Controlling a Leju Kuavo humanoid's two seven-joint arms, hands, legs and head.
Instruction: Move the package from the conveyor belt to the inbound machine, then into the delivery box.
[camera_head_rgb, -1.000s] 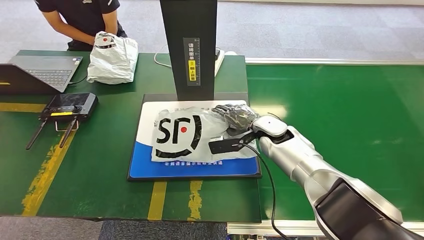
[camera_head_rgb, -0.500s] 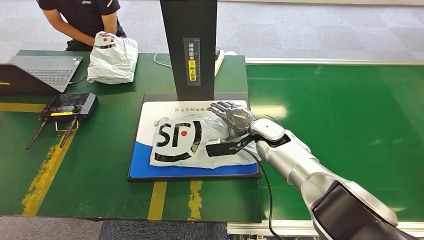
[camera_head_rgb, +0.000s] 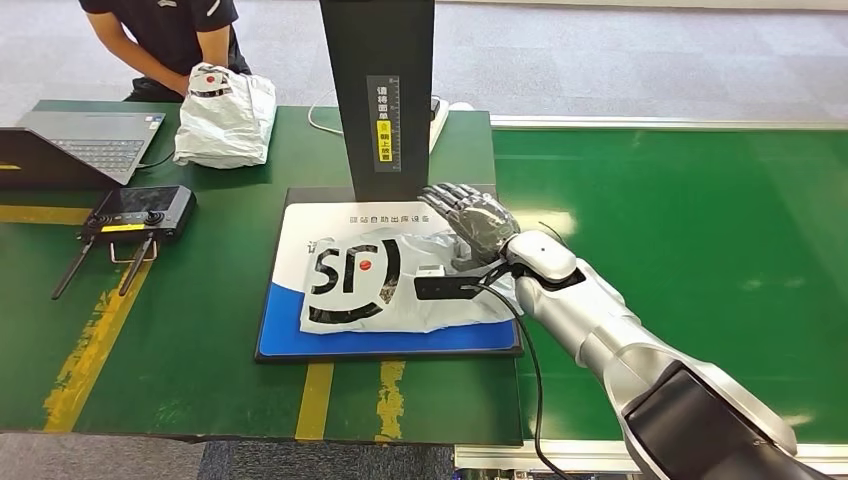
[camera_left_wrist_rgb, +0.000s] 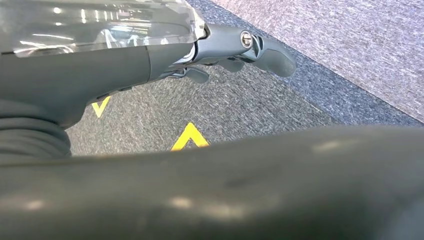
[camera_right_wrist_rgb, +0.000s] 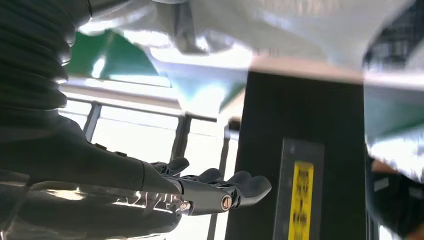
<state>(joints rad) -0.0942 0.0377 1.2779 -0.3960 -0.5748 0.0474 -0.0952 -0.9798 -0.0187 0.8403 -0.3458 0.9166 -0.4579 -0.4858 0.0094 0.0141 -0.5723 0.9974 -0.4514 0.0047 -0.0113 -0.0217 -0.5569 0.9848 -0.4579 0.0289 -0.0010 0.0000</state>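
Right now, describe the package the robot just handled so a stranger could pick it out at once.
Find the tall black scanner post standing on the dark green table. At its foot lies a white and blue mat, and on it a flat, crumpled white plastic mailer bag, beside the open right hand. Unlike the bunched white bag by the person, it shows a large black logo with a red dot.

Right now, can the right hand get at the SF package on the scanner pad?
Probably yes. The right hand is open just above the white SF package, which lies on the blue-and-white pad, and nothing stands between them.
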